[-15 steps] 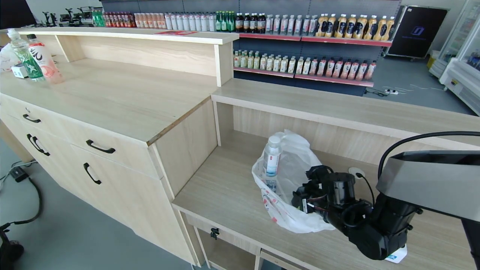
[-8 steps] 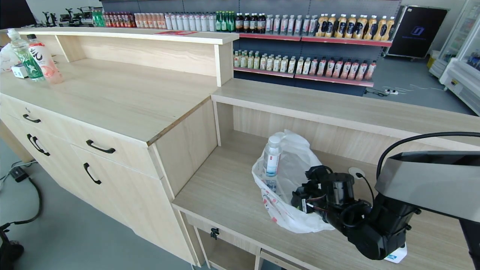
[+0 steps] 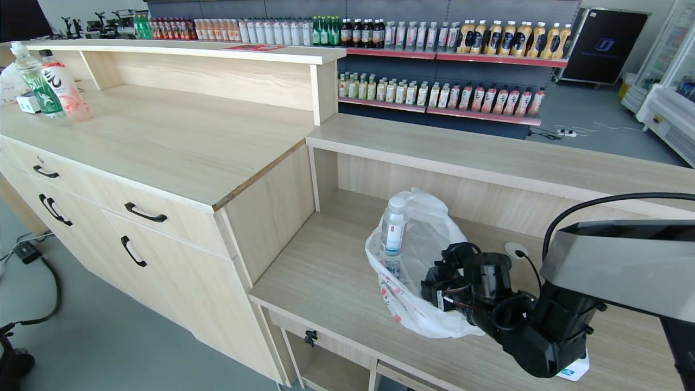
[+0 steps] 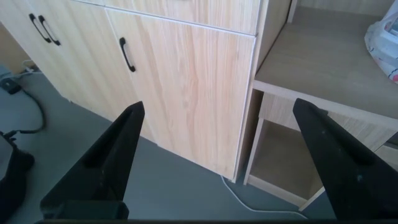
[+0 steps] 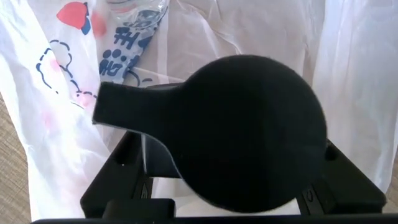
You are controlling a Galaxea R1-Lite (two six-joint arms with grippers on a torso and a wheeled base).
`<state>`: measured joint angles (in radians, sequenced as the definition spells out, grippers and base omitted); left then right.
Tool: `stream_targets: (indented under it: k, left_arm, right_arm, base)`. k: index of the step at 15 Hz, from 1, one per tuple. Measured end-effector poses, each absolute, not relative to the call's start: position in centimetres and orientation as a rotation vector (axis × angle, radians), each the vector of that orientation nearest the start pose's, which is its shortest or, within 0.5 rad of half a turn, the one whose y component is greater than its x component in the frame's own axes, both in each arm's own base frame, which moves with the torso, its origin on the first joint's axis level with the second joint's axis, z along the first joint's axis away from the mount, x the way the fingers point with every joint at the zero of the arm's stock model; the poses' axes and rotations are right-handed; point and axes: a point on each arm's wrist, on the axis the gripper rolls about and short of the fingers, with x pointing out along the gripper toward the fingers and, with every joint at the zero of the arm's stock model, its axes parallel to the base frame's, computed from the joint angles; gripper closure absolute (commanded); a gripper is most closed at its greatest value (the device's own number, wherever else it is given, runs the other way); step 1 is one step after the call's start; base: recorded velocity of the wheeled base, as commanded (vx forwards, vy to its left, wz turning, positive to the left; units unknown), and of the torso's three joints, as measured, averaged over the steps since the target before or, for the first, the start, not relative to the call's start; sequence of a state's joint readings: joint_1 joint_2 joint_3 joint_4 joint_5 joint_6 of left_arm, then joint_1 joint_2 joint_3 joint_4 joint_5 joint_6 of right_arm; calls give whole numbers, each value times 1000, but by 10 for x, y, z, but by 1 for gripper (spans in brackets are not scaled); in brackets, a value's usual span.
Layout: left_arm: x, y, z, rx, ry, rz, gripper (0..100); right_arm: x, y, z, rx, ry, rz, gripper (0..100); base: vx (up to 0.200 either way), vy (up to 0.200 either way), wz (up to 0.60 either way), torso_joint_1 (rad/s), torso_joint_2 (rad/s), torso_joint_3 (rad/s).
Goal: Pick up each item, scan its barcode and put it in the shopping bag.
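White red-printed bag (image 3: 418, 320) holds blue-lettered bottle (image 3: 393, 231) and right gripper (image 3: 434, 279), grip untellable; left gripper (image 4: 217, 118) spread wide, empty.

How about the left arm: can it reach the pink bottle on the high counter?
Probably not. The left gripper is held high, open, facing the cabinet doors; the pink bottle stands far left on the counter. Nothing blocks it, but it looks too far.
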<state>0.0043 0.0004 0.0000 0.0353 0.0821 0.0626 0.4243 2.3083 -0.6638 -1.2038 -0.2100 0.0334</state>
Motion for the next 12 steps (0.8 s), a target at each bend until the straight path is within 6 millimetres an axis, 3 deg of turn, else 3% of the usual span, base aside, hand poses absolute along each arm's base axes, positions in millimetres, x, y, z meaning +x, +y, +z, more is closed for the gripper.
stream_targets:
  k: [2, 7, 10, 12]
  left_arm:
    - [-23, 2, 72, 64, 38, 86, 0]
    - [-23, 2, 72, 64, 38, 85, 0]
    - [-23, 2, 72, 64, 38, 86, 0]
    - [-23, 2, 72, 64, 38, 85, 0]
  right_arm:
    - [327, 143, 2, -99, 409, 205, 0]
    - [323, 142, 33, -78, 336, 210, 0]
    - [311, 136, 78, -107, 256, 221, 0]
    - [296, 122, 116, -150, 202, 207, 0]
  base:
    - [0, 0, 0, 0, 0, 0]
    - [0, 0, 0, 0, 0, 0]
    - [0, 0, 0, 0, 0, 0]
    - [0, 0, 0, 0, 0, 0]
